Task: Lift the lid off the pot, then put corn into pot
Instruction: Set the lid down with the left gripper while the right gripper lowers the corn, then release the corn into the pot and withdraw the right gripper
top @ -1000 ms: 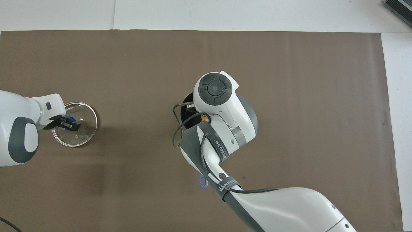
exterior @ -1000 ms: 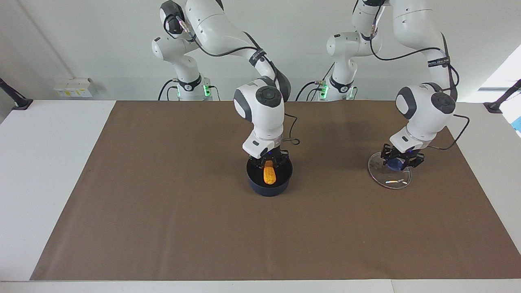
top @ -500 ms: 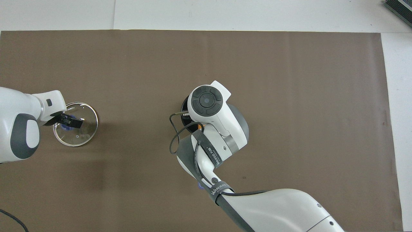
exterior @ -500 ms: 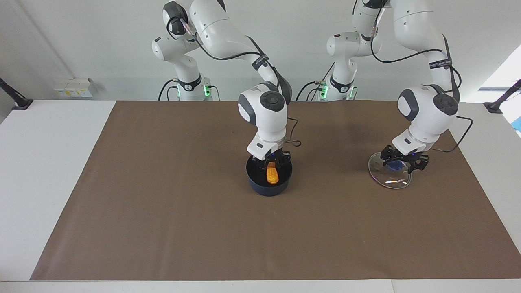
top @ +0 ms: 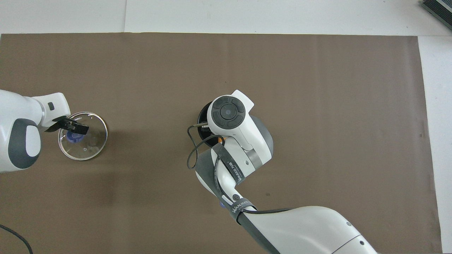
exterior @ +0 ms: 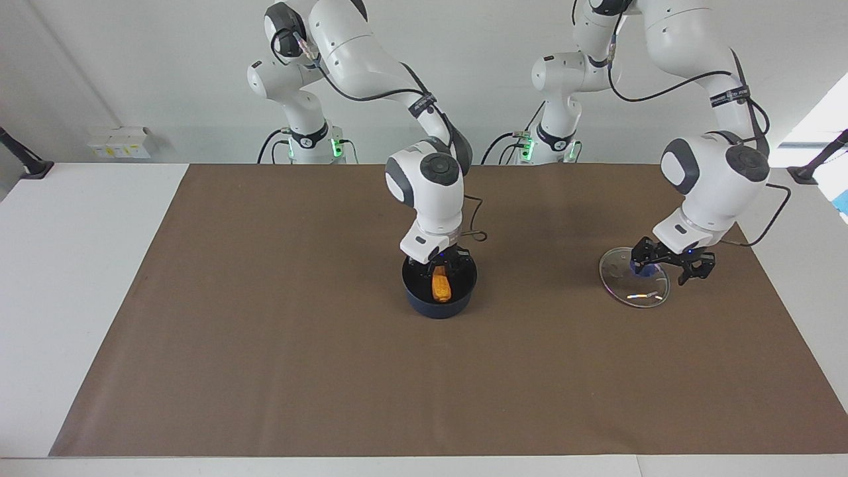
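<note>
My right gripper [exterior: 440, 270] is down inside the pot [exterior: 439, 299], fingers clamped on the corn [exterior: 440, 286], which lies nearly level in the black interior (I cannot tell whether it touches the bottom). In the overhead view the right arm's wrist covers most of the pot, so only a dark arc of rim [top: 202, 116] and a sliver of orange show there, and a bit of the blue handle [top: 221, 204] peeks out from under the forearm on the side nearer the robots. The pot sits about mid-table on the brown mat [exterior: 265, 344]. Well apart from it, toward the left arm's end of the table, the lid [exterior: 637, 291] lies flat on the mat with its blue knob [exterior: 641, 268] up. My left gripper [exterior: 670, 265] hangs just above that knob with its fingers spread wide, holding nothing.
</note>
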Robot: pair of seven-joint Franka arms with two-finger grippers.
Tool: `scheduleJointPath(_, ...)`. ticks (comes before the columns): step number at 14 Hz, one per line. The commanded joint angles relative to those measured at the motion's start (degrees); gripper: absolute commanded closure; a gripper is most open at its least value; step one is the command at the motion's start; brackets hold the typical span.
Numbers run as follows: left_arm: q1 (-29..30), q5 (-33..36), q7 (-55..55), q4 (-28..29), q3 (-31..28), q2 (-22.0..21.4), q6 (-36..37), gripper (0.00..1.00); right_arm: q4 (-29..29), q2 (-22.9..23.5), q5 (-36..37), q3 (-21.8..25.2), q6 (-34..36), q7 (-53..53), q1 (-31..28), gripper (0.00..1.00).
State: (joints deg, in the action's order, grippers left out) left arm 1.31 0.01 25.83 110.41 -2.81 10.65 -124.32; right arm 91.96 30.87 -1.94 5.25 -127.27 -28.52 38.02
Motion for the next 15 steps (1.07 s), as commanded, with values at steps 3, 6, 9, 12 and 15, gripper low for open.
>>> scheduleJointPath(3,-0.3,0.6,-8.5,-11.2,1.1,0.0,12.7,0.00,-0.3,-0.4,0.6,-0.3,-1.6,1.8,-0.8,0.00)
scheduleJointPath(6,-2.3,0.7,-17.0,-15.3,1.3,-0.9,19.4,0.00,-2.0,-2.2,-0.4,0.1,-0.1,1.8,-1.0,0.00)
scheduleJointPath(9,-4.4,0.4,-24.3,-15.3,1.3,-4.0,22.1,0.00,-2.2,-7.8,-0.4,0.6,2.4,1.4,-2.4,0.00)
scheduleJointPath(12,-4.1,-1.3,-25.5,-16.7,1.2,-6.6,25.4,0.00,-2.2,-14.4,0.8,0.6,6.9,2.0,-7.1,0.00)
scheduleJointPath(15,-3.6,-2.5,-25.6,-21.7,0.7,-6.6,32.0,0.00,-2.2,-20.2,1.0,0.6,13.6,5.2,-11.0,0.00)
